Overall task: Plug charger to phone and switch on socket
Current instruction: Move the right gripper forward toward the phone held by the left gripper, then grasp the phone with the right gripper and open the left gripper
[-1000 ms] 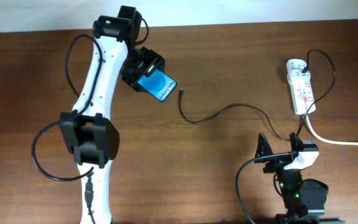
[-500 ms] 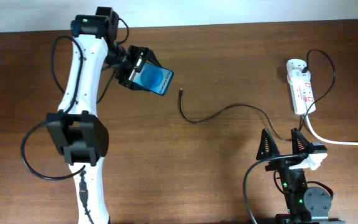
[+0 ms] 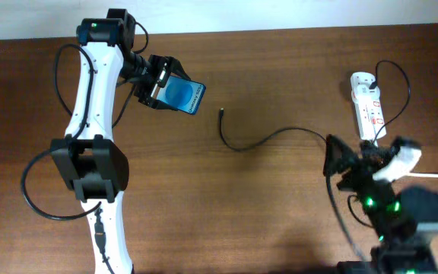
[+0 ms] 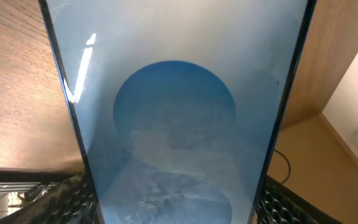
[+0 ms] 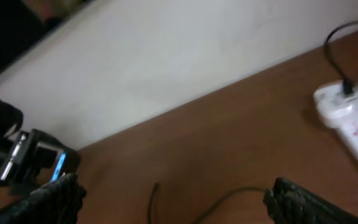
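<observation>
Left gripper (image 3: 164, 86) clamped on the phone (image 3: 184, 95), a slim black-framed rectangle with a bright blue screen, held at the far left of the brown wooden table (image 3: 265, 221). My right gripper (image 3: 353, 161) stands wide apart and empty at the right, just on the near side of the socket (image 3: 369, 105), a white elongated power strip with red-marked switches. The charger (image 3: 287, 129), a thin black cable, curves leftward from beside my right gripper. Its plug tip (image 3: 221, 113) lies just right of the phone's free end and slightly nearer. Phone's long axis runs roughly left to right, free end toward the tip. My left gripper is closer to the tip but occupied, so fetching it falls, I judge, to the right. Since a second ago the phone has swung left and turned flatter to that axis, and my right arm has come up from the near edge toward the socket. Cable and socket unmoved.
</observation>
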Robot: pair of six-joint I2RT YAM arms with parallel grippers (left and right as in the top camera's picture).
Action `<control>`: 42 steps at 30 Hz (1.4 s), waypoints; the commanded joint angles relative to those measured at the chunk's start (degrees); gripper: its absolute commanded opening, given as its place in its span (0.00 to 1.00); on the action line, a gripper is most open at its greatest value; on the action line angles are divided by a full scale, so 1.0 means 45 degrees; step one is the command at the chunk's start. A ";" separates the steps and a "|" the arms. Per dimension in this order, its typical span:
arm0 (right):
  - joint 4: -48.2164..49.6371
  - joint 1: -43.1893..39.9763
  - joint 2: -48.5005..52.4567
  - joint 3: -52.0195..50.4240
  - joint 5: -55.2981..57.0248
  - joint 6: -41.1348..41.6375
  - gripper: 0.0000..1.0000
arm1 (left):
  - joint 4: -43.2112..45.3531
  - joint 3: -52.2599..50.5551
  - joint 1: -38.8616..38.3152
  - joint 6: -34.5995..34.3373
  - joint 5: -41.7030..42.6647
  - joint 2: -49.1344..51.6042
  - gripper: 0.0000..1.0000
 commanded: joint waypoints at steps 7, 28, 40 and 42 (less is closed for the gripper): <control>-0.4381 -0.0073 0.5110 0.5401 -0.2735 -0.1005 0.98 | -0.0029 0.0379 0.0073 -0.0117 0.0476 0.0083 0.00; -0.3905 0.0024 0.9734 0.5814 -0.5202 0.2011 0.96 | 0.0073 0.0374 -0.1651 -0.1462 -0.0865 0.0083 0.00; -0.2225 0.1151 1.1234 0.5804 -0.5299 0.0952 0.66 | 0.0806 0.0359 -0.4095 -0.3954 -0.2312 0.0083 0.00; -0.1511 0.1870 1.1434 0.5804 -0.5129 0.0957 0.64 | 0.0894 0.0359 -0.4235 -0.4323 -0.2225 0.0083 0.00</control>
